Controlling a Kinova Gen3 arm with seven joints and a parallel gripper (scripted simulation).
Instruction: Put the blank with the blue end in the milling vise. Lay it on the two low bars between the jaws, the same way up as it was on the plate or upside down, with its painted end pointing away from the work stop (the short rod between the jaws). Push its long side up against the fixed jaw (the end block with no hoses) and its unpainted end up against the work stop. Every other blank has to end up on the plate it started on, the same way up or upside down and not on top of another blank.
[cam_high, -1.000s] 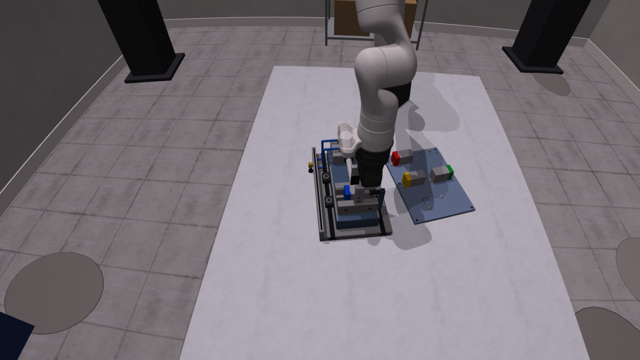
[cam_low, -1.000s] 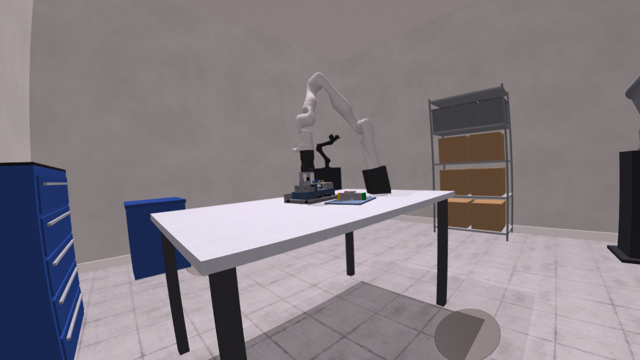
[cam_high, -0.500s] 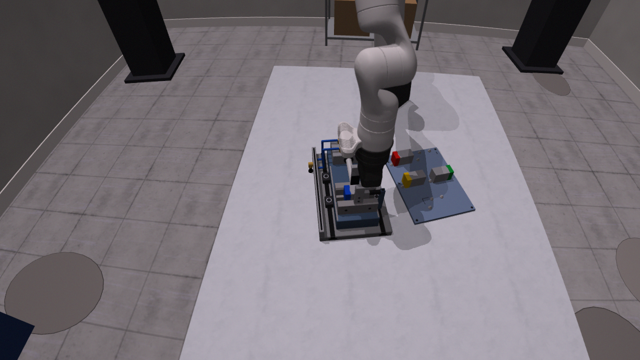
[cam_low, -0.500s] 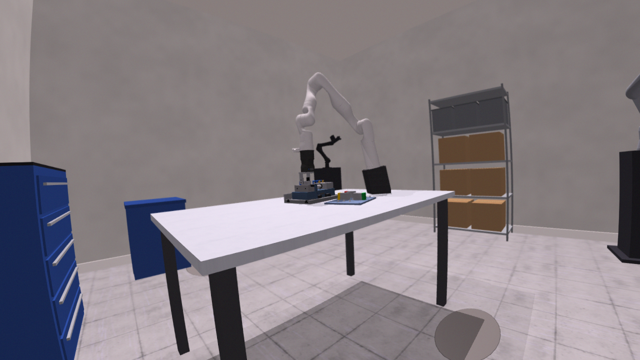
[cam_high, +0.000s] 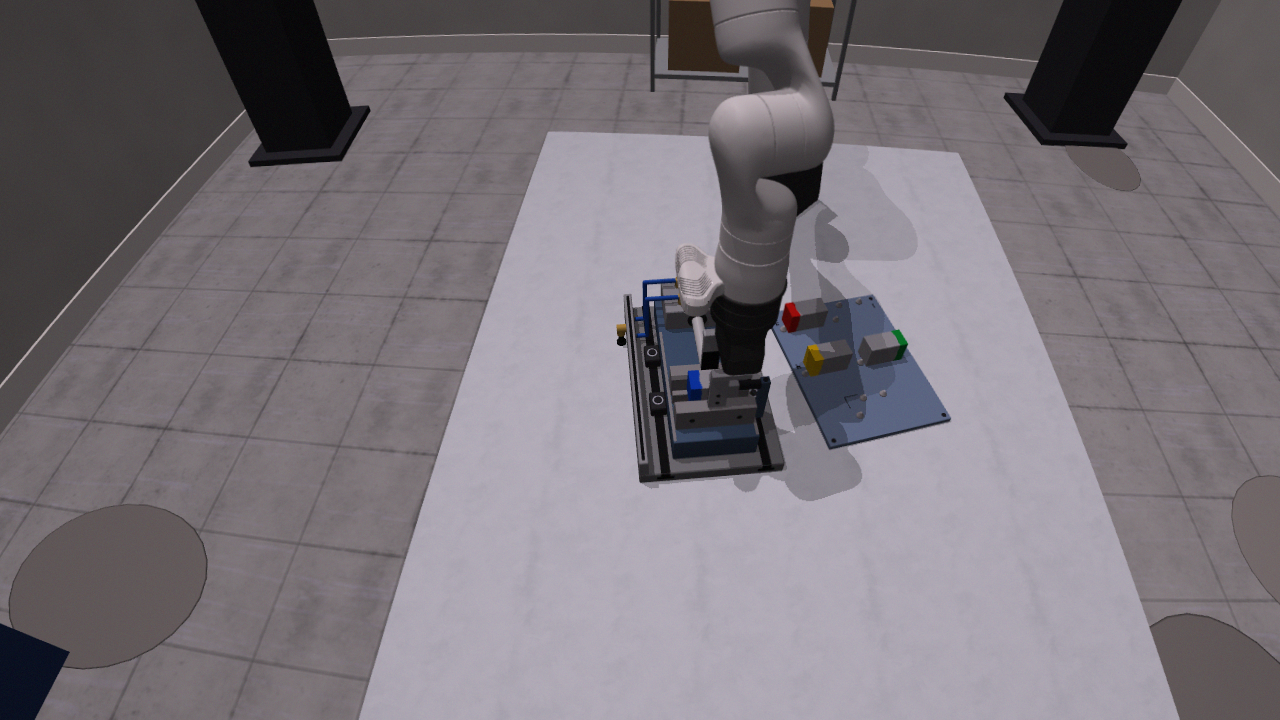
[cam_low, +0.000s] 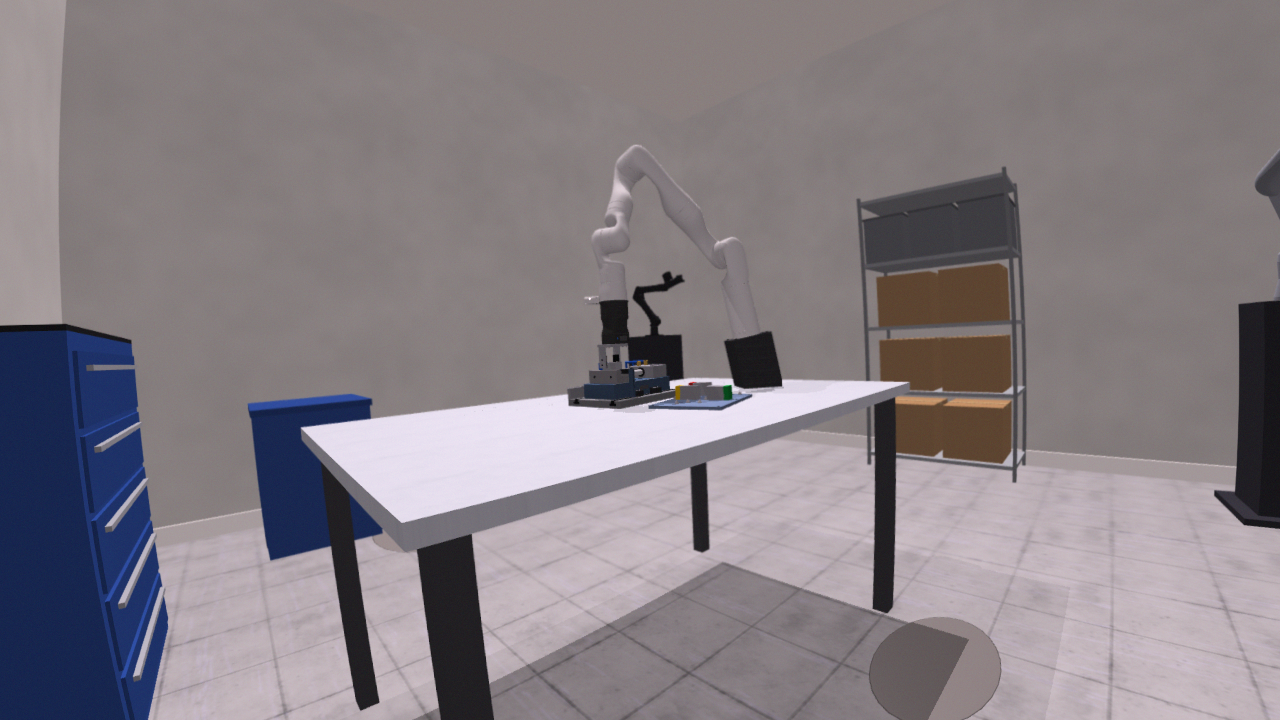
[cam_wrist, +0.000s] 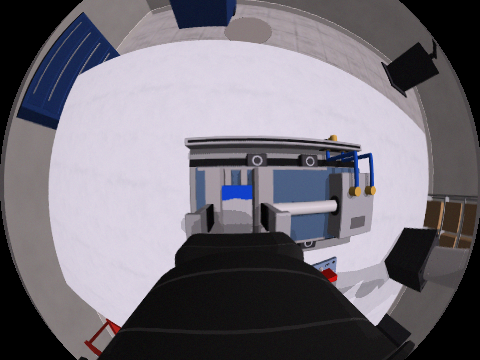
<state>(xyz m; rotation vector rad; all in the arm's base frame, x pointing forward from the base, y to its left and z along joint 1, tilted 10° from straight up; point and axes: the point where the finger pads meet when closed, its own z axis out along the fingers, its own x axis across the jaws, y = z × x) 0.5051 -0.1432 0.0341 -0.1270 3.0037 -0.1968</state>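
Blue-ended blank (cam_high: 694, 385) released in vise (cam_high: 707, 420).
Gripper (cam_wrist: 236, 219) spread, empty; seating apparently unfinished: nudge toward fixed jaw, work stop.

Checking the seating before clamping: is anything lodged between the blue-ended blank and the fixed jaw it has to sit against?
Nothing visible. The blue-ended blank lies in the vise, with the open end effector straddling it. The end effector hides much of the blank's side, so contact with the fixed jaw cannot be confirmed.
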